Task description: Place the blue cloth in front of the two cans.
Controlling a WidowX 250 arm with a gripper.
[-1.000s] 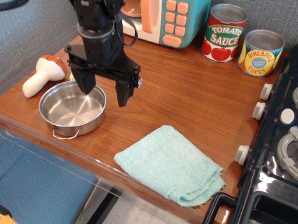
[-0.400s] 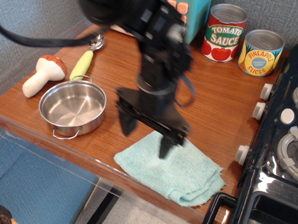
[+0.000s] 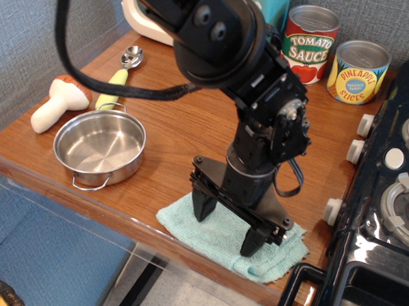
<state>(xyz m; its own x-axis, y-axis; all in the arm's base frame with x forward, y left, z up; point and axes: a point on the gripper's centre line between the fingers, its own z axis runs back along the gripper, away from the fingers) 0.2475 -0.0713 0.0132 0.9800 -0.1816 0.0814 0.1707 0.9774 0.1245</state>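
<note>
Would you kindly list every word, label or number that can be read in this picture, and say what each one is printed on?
"TOMATO SAUCE": on the red, green and white can at the back of the table.
"PINEAPPLE SLICES": on the yellow and blue can beside it.
No other readable text: the stove knobs carry no legible markings.

The blue cloth [image 3: 222,231] lies flat at the near edge of the wooden counter, a pale aqua terry square with its folded layers showing at the right corner. The two cans [image 3: 334,53] stand upright side by side at the back wall, well apart from the cloth: the red Tomato Sauce tin left, the yellow Pineapple Slices tin right
</note>
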